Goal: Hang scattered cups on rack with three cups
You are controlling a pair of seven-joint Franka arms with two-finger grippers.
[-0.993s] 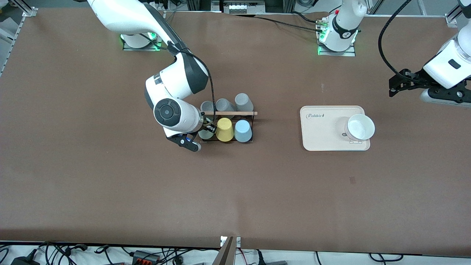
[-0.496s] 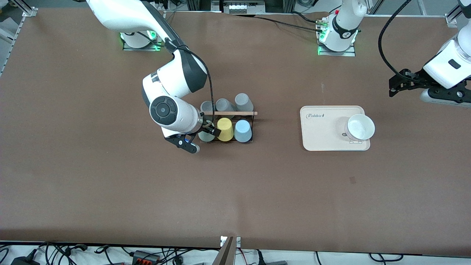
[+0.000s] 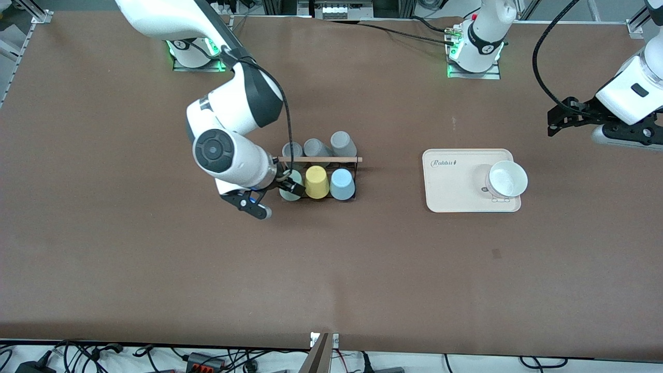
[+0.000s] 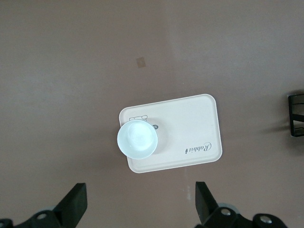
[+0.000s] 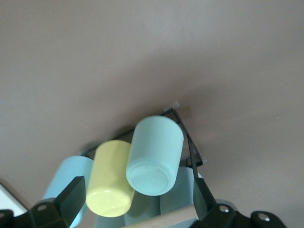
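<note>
- I see the rack (image 3: 318,178) on the bench (image 3: 155,269), toward the right arm's end, with its wooden rod (image 3: 321,159) running across the top.
- Front row on the rack, all upside down on pegs: mint green cup (image 3: 290,190) at the right arm's end, yellow cup (image 3: 316,182) in the middle, light blue cup (image 3: 342,184) at the other end, each just beside the next.
- Three grey cups (image 3: 317,147) sit in the rack's row farther from the front camera, past the rod.
- Right hand (image 3: 290,182) is low at the rack's end, just beside the mint green cup; its fingers are spread open and hold nothing.
- In the right wrist view I see the mint green cup (image 5: 155,156) between the two fingertips (image 5: 71,197) with gaps on both sides, so not gripped; yellow cup (image 5: 112,178) beside it, light blue cup (image 5: 66,178) next.
- Left arm waits, left hand (image 3: 562,116) up over bare bench at the left arm's end, farther from the front camera than the beige tray (image 3: 456,181).
- Left wrist view shows that hand's fingers (image 4: 76,204) wide apart, empty.
- White bowl (image 3: 507,179) sits on the tray at its end toward the left arm; the tray is well apart from the rack.
</note>
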